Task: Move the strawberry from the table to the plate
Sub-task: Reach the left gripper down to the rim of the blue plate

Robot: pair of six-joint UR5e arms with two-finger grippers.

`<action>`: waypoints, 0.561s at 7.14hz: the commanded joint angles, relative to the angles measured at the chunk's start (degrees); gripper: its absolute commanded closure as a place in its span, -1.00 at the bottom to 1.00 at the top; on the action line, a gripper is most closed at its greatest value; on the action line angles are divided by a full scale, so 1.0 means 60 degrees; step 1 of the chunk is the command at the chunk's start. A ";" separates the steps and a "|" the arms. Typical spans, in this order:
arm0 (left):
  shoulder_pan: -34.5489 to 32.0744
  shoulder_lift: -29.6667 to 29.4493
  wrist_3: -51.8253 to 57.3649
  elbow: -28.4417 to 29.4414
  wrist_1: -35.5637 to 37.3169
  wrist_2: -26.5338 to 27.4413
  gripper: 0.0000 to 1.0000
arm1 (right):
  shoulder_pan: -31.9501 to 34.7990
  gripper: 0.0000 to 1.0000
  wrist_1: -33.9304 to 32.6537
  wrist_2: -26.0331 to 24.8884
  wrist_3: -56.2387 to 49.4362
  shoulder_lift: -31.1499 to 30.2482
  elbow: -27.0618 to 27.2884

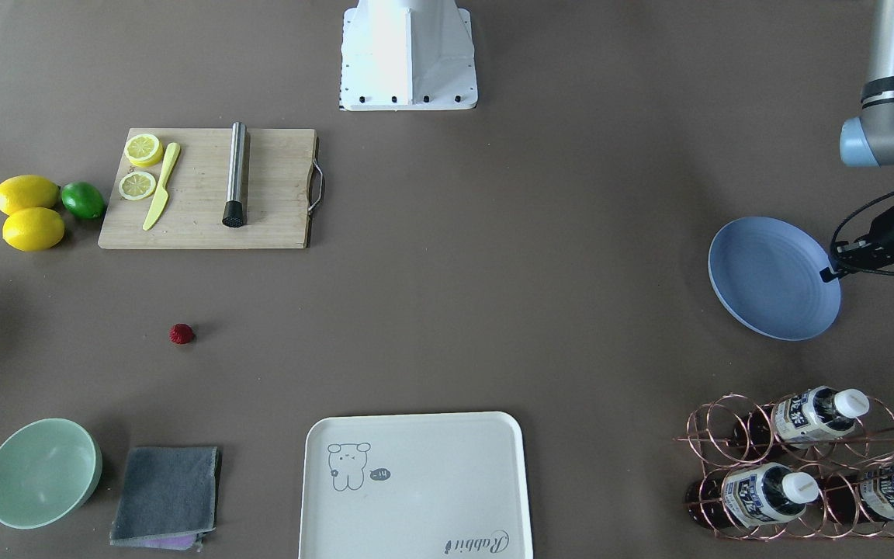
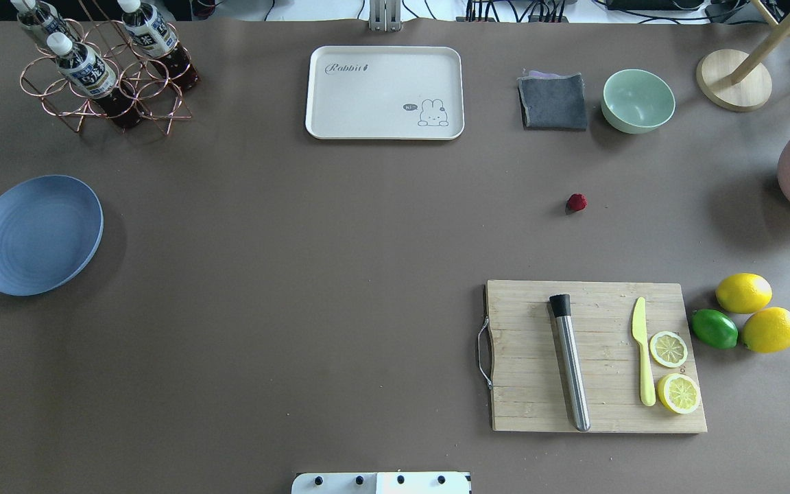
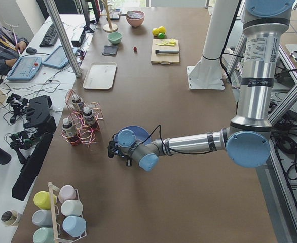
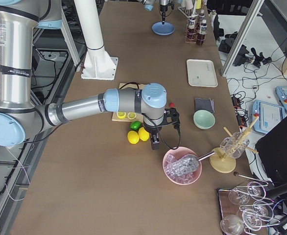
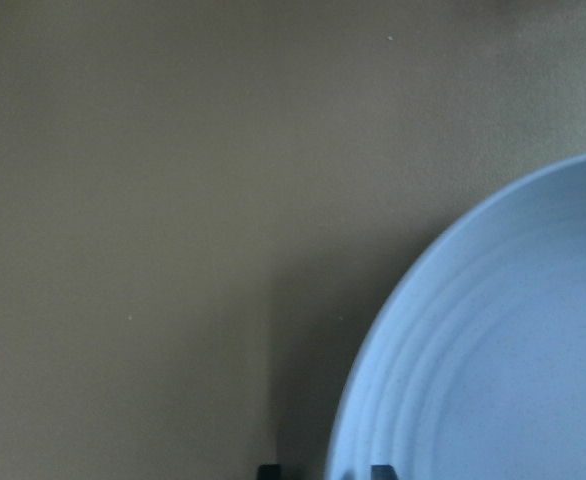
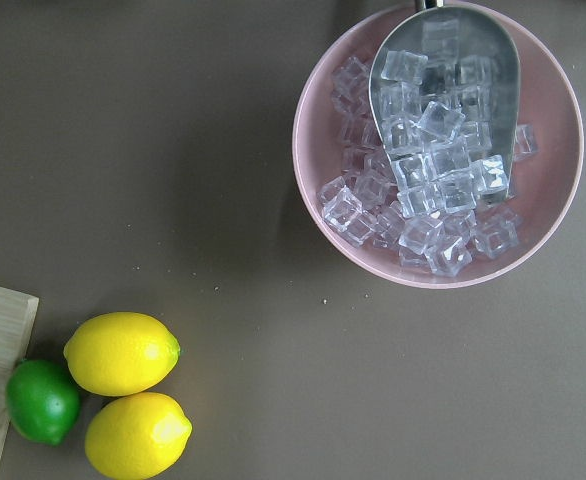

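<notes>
The table (image 2: 299,274) carries everything. The right arm (image 4: 80,108) reaches low across its right end; its right gripper (image 4: 155,142) points down above the bare covering, between the lemons (image 6: 123,352) and the pink bowl (image 6: 323,130) of ice, touching neither, and its fingers are wide apart. The cutting board (image 2: 594,357) lies on the robot's right half. The plate (image 2: 38,233) sits at the far left. The left gripper (image 1: 831,272) is at its rim, fingertips (image 5: 268,472) apart, one outside the edge and one over it, closing on the rim. The strawberry (image 2: 577,202) lies alone on the covering between the board and the green bowl (image 2: 638,101), well apart from the plate and both grippers
</notes>
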 commanded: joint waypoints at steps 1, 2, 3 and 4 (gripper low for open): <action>-0.0012 -0.0186 -0.0278 -0.0250 0.0072 -0.0398 1.00 | -0.0348 -1.00 0.0029 0.0015 0.0587 0.0356 -0.0014; -0.0012 -0.0622 -0.1353 -0.0513 0.0087 -0.0836 1.00 | -0.0684 -1.00 0.0058 0.0015 0.1246 0.0620 -0.0014; -0.0012 -0.1148 -0.2814 -0.0820 0.0073 -0.1131 1.00 | -0.0949 -1.00 0.0073 0.0015 0.1571 0.0854 -0.0028; 0.0394 -0.1487 -0.3873 -0.1200 0.0044 -0.1047 1.00 | -0.1256 -1.00 0.0073 0.0015 0.2097 0.1118 -0.0028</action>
